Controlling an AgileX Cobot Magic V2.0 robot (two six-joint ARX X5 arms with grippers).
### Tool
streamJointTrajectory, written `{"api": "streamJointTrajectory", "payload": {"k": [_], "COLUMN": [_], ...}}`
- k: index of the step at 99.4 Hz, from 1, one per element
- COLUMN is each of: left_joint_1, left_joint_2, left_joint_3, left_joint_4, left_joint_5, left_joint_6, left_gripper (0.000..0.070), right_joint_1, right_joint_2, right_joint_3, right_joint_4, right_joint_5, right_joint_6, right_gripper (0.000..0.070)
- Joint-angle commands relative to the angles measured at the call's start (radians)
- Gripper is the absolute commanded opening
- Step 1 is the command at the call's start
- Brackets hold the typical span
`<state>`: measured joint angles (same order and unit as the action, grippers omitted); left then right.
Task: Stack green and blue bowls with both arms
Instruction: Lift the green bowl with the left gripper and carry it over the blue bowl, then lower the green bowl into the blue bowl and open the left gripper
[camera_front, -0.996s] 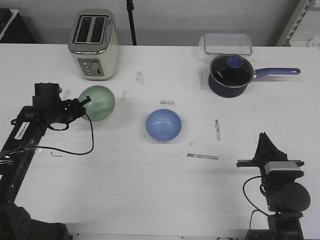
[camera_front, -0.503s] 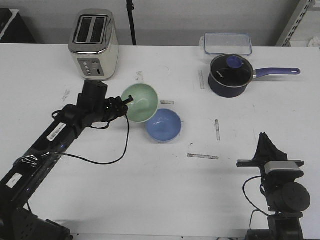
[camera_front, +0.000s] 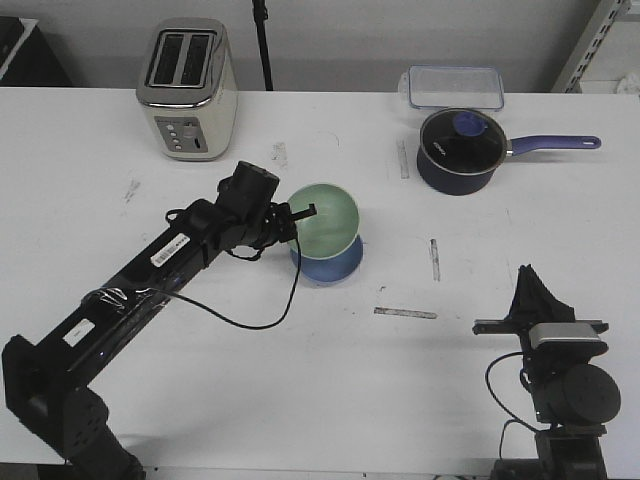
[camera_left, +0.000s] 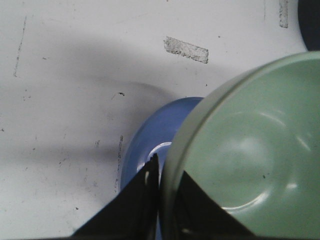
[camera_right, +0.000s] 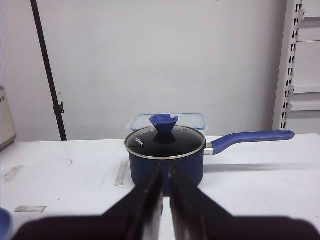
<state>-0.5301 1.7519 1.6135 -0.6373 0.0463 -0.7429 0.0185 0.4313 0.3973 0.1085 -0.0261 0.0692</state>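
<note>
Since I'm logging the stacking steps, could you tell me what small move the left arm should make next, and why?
Probably lower the green bowl straight down, then release. The left gripper pinches its rim, and it sits tilted over the blue bowl, apparently not yet nested.

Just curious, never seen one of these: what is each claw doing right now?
Left gripper: closed on the rim of the green bowl, held over the blue bowl.
Right gripper: closed, empty.

the pale green bowl (camera_front: 325, 219) hung tilted over the blue bowl (camera_front: 330, 262) — overlapping it. the blue one sat upright on the table.
</note>
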Motion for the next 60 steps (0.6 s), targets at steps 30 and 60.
{"api": "streamJointTrajectory", "payload": {"k": [30,60], "left_joint_1": [-0.025,-0.027], "left_joint_2": [0.146,0.149], "left_joint_3": [0.108,0.108], "left_joint_4": [-0.121,-0.119], "left_joint_5": [-0.002,0.006], "left_joint_6": [0.022,0.050], "left_gripper": [0.0005,0.0143], "right_joint_1": [0.001,0.001], "right_joint_2": [0.000,0.000], "right_joint_3": [-0.001,-0.001], "right_joint_4": [0.011,0.011], "right_joint_5": [0.000,0.000], "right_joint_6": [0.013,0.013], "right_gripper": [0.0015,0.0015]}}
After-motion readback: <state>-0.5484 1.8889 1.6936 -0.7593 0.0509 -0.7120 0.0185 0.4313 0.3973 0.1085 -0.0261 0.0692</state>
